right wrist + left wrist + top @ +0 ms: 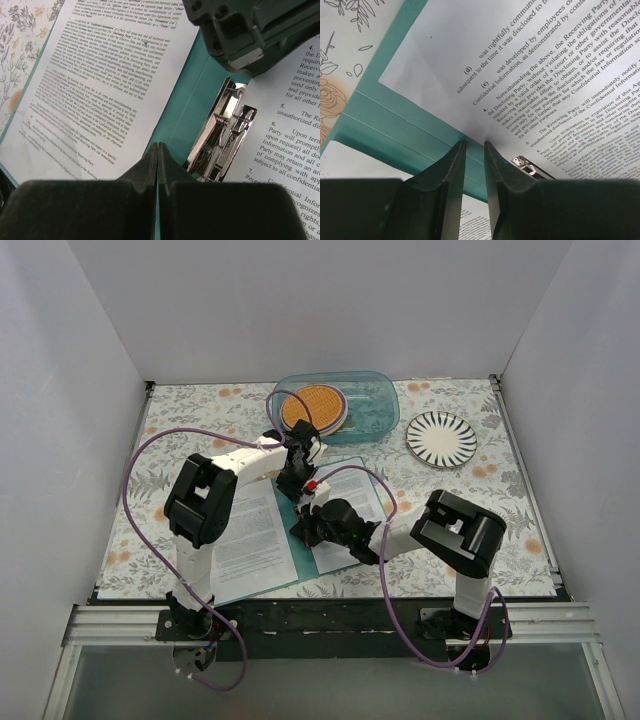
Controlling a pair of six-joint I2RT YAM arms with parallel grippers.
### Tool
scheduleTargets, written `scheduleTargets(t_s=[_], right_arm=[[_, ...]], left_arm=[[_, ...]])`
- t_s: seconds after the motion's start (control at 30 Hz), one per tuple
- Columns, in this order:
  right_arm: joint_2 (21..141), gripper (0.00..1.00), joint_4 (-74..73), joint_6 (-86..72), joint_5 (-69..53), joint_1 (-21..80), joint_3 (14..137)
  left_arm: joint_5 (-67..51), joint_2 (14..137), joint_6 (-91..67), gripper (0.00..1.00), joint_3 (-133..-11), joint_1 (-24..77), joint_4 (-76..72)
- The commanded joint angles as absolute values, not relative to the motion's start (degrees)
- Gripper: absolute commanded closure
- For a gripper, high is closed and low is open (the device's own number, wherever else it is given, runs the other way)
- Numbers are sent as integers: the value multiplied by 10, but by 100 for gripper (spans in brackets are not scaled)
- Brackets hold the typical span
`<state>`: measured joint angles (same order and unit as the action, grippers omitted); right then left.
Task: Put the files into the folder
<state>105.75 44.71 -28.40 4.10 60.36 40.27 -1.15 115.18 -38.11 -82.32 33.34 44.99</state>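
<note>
The teal folder (303, 562) lies open on the table. One printed file (250, 535) lies on its left cover and another (362, 490) on its right cover. My left gripper (292, 485) is over the far end of the spine. In the left wrist view its jaws (474, 144) stand a narrow gap apart at the edge of the sheet (530, 75), over bare teal (405, 120), beside the silver clip (527, 166). My right gripper (300, 530) is shut and empty (157, 146) over the spine (195, 95), next to the clip (225, 135), between the left sheet (100, 85) and the right sheet (285, 130).
A clear blue container (370, 405) holding an orange round disc stands at the back. A striped plate (441, 438) lies at the back right. White walls enclose the floral tablecloth (190, 410). The left arm's wrist (240, 30) hangs close behind the right gripper.
</note>
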Motion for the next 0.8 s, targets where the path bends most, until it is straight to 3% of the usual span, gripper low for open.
scheduleTargets(t_s=[0.0,0.23,0.43,0.77], right_arm=[[1092,99,369,-282,33,597,374],[1111,99,411,-307,4,577,352],[1149,99,470,-331,-97,537,358],[1174,99,458,-364,-141,519,372]], left_arm=[[-35,1195,-374,79,-795,336,452],[-38,1195,-373,79,-793,330,451],[-40,1197,-372,80,-789,330,448],[-42,1203,-372,80,-800,330,452]])
